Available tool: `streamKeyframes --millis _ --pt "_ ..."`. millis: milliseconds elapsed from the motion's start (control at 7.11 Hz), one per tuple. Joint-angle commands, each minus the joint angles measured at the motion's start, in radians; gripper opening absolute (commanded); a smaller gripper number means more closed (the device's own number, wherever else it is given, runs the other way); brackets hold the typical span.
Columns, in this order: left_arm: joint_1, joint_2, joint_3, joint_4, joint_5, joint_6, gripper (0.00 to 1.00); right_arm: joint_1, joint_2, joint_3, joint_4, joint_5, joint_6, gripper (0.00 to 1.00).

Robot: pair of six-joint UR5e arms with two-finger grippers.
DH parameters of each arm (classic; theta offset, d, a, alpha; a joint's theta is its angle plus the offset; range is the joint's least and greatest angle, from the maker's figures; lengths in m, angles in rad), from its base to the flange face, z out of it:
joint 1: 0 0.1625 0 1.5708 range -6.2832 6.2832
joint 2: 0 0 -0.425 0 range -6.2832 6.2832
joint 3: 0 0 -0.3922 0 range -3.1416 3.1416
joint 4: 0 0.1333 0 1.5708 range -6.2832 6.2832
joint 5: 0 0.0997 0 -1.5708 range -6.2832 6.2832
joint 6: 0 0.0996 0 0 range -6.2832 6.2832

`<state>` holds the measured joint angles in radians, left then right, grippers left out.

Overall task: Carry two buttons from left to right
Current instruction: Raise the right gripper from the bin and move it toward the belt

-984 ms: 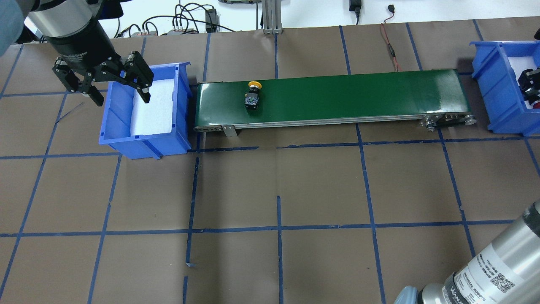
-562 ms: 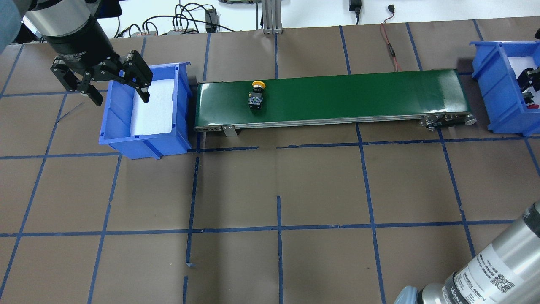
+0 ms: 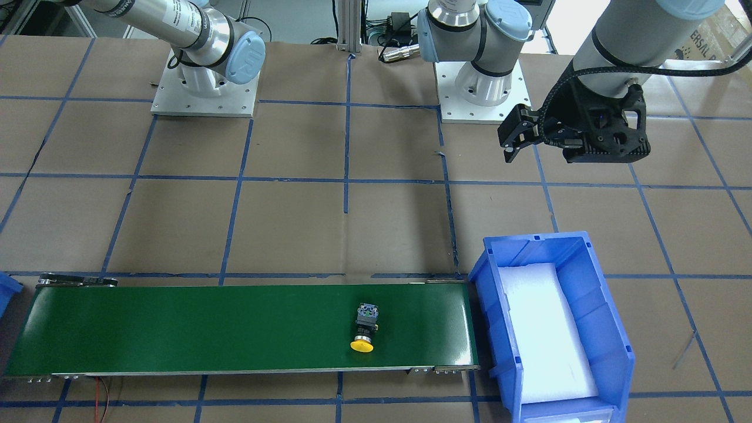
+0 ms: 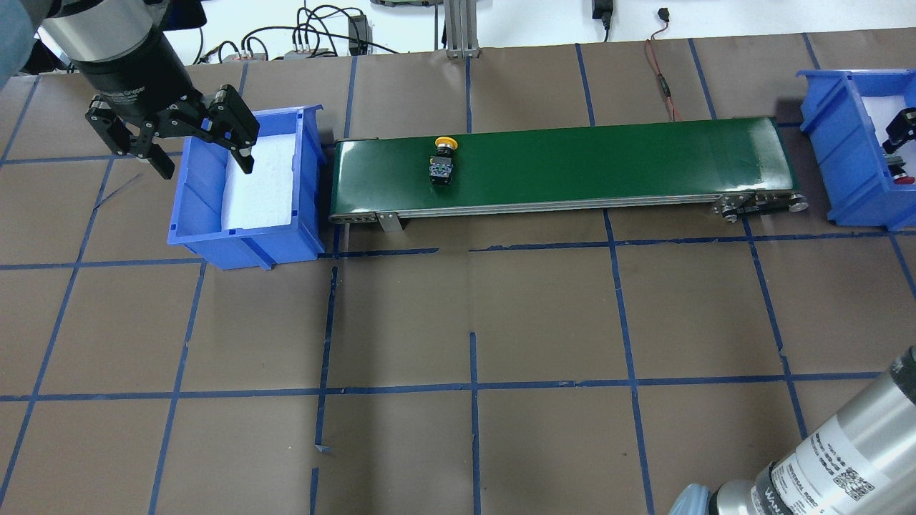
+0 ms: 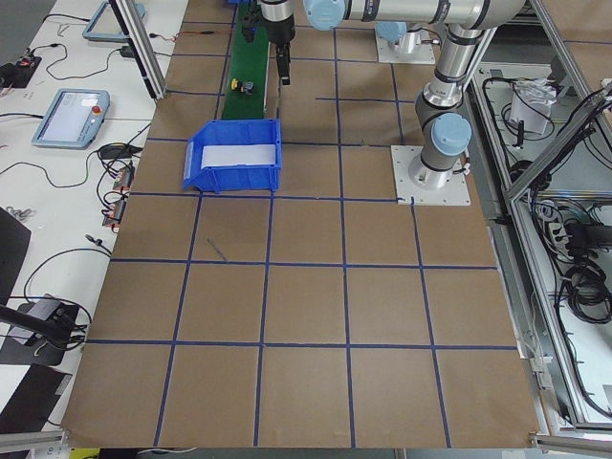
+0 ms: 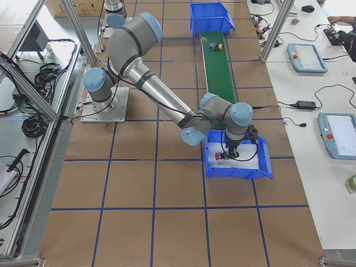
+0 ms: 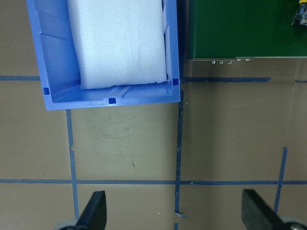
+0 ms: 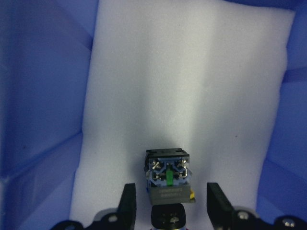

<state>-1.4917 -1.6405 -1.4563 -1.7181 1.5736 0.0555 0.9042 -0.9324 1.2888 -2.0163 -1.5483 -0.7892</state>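
The yellow button (image 4: pixel 442 161) lies on its side on the green conveyor belt (image 4: pixel 608 157), near its left end; it also shows in the front view (image 3: pixel 364 329). The red button (image 4: pixel 899 175) sits on white foam in the right blue bin (image 4: pixel 837 143). My right gripper (image 8: pixel 171 191) is open, its fingers on either side of the red button's contact block (image 8: pixel 168 172) with gaps on both sides. My left gripper (image 4: pixel 206 169) is open and empty, above the table on the near side of the left blue bin.
The left bin holds only white foam (image 7: pixel 120 43). Cables and a red wire (image 4: pixel 662 79) lie at the table's far edge. The right arm's forearm (image 4: pixel 837 450) crosses the near right corner. Brown paper with blue tape lines covers the table (image 4: pixel 472 322).
The yellow button has ridden a little to the right along the belt. The right gripper has risen a little inside the right bin. The left gripper has barely moved.
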Motion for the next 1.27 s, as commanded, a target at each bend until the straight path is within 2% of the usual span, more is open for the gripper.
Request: streamKeyframes --millis 0,281,422,562,1125 --pt "-0.002 0.001 -0.001 -0.002 -0.001 -0.005 1.00 -0.001 -0.084 0.004 0.083 0.000 -0.008 0.62" --pt "-0.002 -0.002 0.001 0.000 -0.009 -0.005 1.00 0.009 -0.193 0.020 0.176 0.013 -0.008 0.62" --pt "-0.005 -0.001 0.001 -0.002 -0.003 -0.005 1.00 0.025 -0.245 0.027 0.209 0.016 -0.005 0.66" --pt "-0.004 -0.002 0.001 0.000 -0.001 -0.005 1.00 0.079 -0.256 0.043 0.209 0.054 0.002 0.77" --pt "-0.001 0.001 0.002 0.000 -0.003 -0.005 1.00 0.318 -0.272 0.104 0.191 0.079 0.261 0.77"
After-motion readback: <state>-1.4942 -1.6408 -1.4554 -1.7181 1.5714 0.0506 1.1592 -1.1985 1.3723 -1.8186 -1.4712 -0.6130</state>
